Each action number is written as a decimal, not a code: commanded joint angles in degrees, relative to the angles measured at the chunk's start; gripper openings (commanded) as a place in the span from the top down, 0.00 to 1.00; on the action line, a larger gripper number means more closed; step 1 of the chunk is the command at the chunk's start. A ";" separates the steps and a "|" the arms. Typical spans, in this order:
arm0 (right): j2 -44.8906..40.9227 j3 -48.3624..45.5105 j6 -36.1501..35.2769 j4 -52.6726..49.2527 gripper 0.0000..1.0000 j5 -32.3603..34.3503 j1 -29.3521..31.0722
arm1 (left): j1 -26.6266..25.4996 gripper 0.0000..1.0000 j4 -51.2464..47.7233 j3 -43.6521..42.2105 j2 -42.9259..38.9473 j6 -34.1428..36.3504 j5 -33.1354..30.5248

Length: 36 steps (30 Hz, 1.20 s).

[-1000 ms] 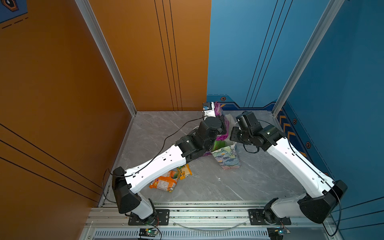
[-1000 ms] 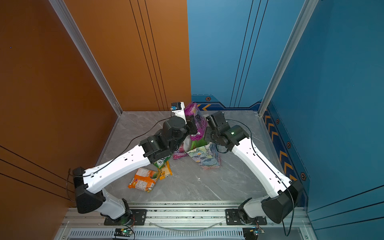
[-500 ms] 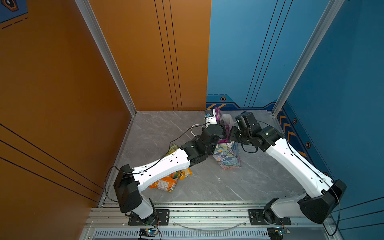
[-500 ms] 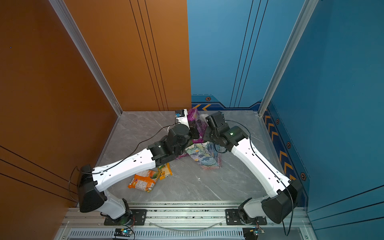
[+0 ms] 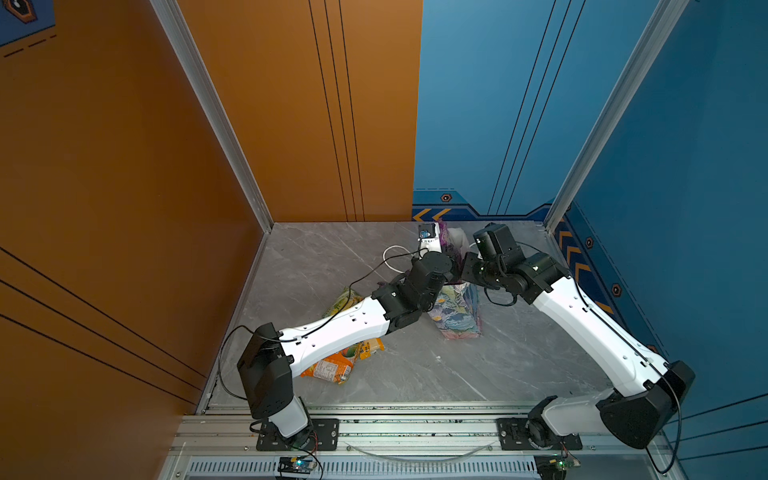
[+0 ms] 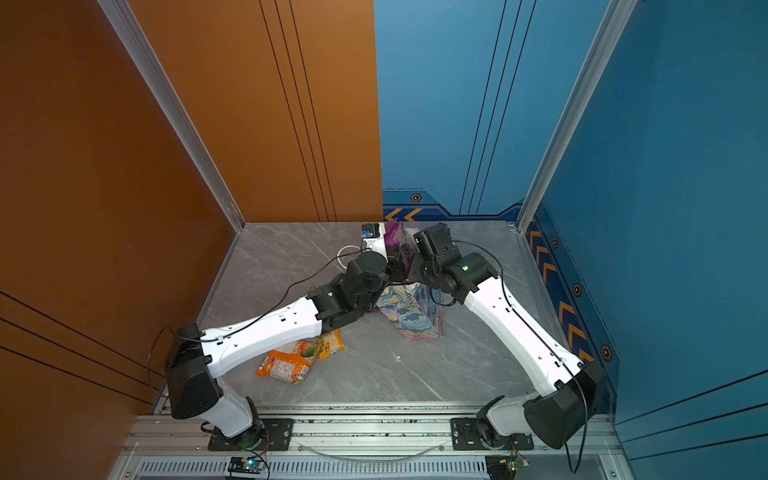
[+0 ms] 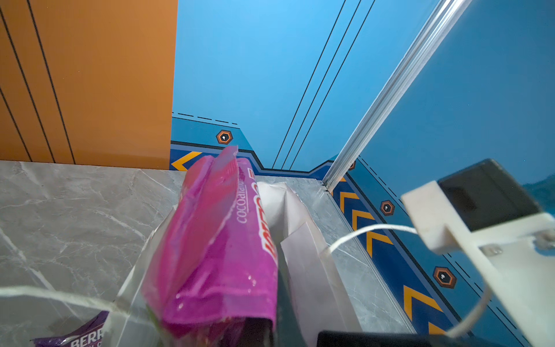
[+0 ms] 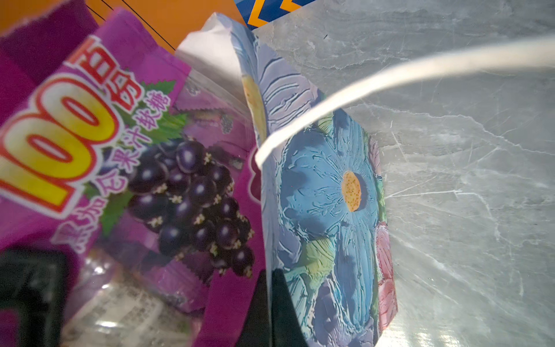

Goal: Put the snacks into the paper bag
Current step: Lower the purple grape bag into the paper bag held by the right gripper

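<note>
Pinching the paper bag (image 5: 457, 318) rim, the right gripper (image 5: 468, 269) steadies it, the left gripper (image 6: 398, 270) pinches a purple packet (image 7: 216, 255) half inside, and an orange packet (image 5: 332, 366) waits outside.

The left arm (image 5: 345, 328) stretches low and forward from its base, and the right arm (image 5: 582, 316) reaches in from the opposite side, so the two wrists nearly meet. The left end effector (image 6: 397, 269) and the right end effector (image 6: 415, 266) are both closed, just beside each other.
</note>
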 commanded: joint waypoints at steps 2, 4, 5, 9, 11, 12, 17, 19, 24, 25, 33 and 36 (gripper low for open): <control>-2.35 -0.95 0.18 0.20 1.00 -0.20 -1.01 | -0.39 1.00 5.51 0.57 -0.48 0.72 3.41; -2.61 -1.15 0.19 0.20 1.00 -0.18 -1.23 | -0.56 1.00 4.17 1.46 0.04 0.24 4.21; -2.57 -1.32 0.19 0.20 1.00 -0.19 -1.31 | -0.67 1.00 3.48 1.96 0.50 0.15 4.53; -2.64 -1.74 0.17 0.37 1.00 -0.44 -1.32 | -0.95 1.00 0.65 4.11 2.44 -0.59 6.68; -2.75 -1.93 0.19 0.37 1.00 -0.35 -1.38 | -1.05 1.00 -0.88 5.26 3.35 -0.81 7.76; -2.86 -2.00 0.12 0.38 1.00 -0.35 -1.40 | -1.02 1.00 -1.34 5.65 3.83 -0.95 8.23; -3.15 -2.46 0.11 0.55 1.00 -0.45 -1.58 | -1.13 1.00 -2.46 6.22 5.06 -2.13 9.39; -3.19 -2.55 0.12 0.55 1.00 -0.44 -1.67 | -1.05 1.00 -2.59 6.56 5.25 -2.38 10.23; -3.55 -2.98 0.17 0.64 1.00 -0.35 -2.02 | -1.08 1.00 -4.79 8.22 5.36 -2.36 11.89; -3.61 -3.13 0.19 0.64 1.00 -0.35 -2.10 | -1.06 1.00 -5.42 8.61 5.43 -2.39 11.95; -4.16 -3.92 0.16 0.81 1.00 -0.44 -2.37 | -0.97 0.97 -8.82 11.32 6.25 -3.01 13.15; -4.31 -3.95 0.15 0.73 1.00 -0.35 -2.62 | -0.96 0.91 -10.56 12.48 5.83 -3.15 13.52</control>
